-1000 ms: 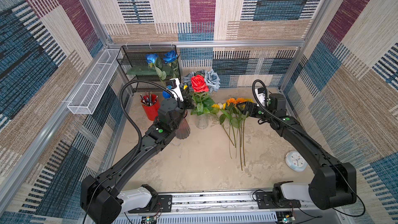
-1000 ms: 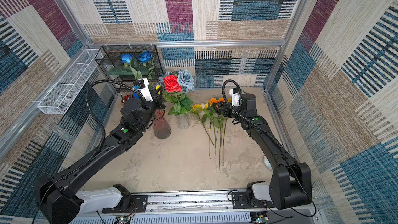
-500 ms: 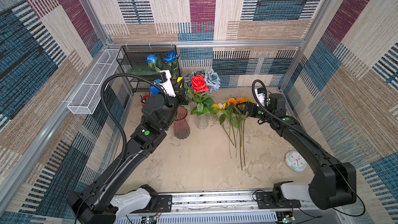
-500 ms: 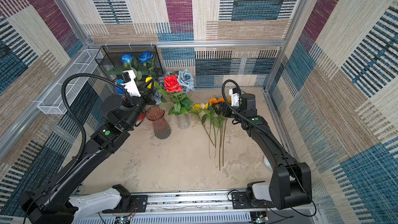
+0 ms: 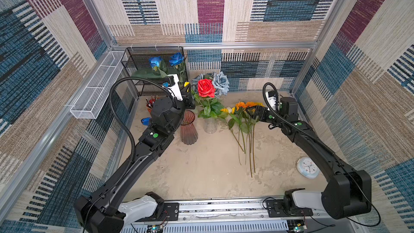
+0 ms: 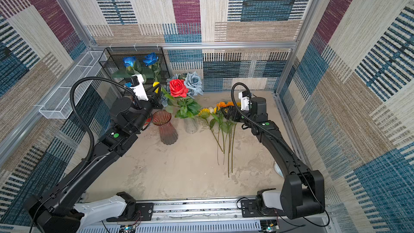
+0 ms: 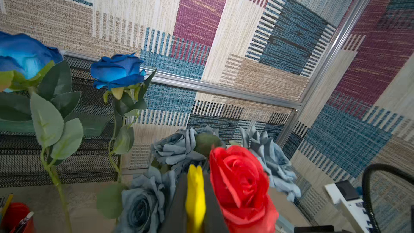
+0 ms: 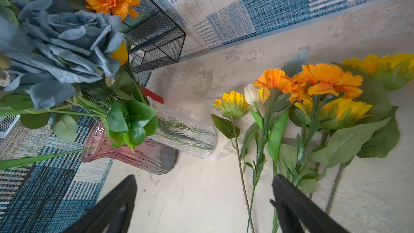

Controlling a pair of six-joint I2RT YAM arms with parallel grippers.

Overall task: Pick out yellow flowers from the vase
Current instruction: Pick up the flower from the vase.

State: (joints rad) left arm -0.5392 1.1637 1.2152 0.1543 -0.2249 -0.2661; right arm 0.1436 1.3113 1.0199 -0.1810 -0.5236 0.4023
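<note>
above the sandy tabletop [image 5: 201,175], left gripper [image 7: 195,175] clamps a yellow tulip [image 7: 195,200]; right gripper [image 8: 203,177] hangs wide open, holding nothing.

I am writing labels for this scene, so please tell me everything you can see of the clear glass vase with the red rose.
The clear glass vase is roughly cylindrical, with a rippled, textured wall. It stands upright on the table, beside the pink ribbed vase but apart from it. It holds the green stems of a red rose and grey-blue roses, whose leaves hide its rim.
</note>
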